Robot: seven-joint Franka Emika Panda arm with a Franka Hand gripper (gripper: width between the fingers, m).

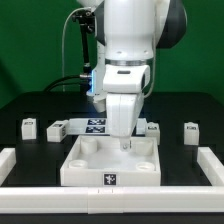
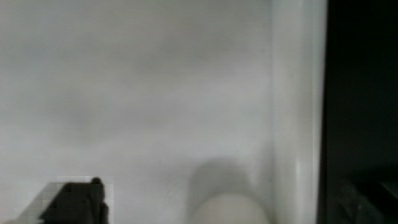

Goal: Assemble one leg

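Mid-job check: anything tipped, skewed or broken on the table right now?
Nothing stands out. The panel lies flat and square, four legs sit apart behind it, and the tool is low over the panel. The wrist view is too blurred to show its grip.

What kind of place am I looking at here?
Probably a robotics lab bench: a robot arm over a black table, a fiducial-tagged white leg, and a green backdrop behind.
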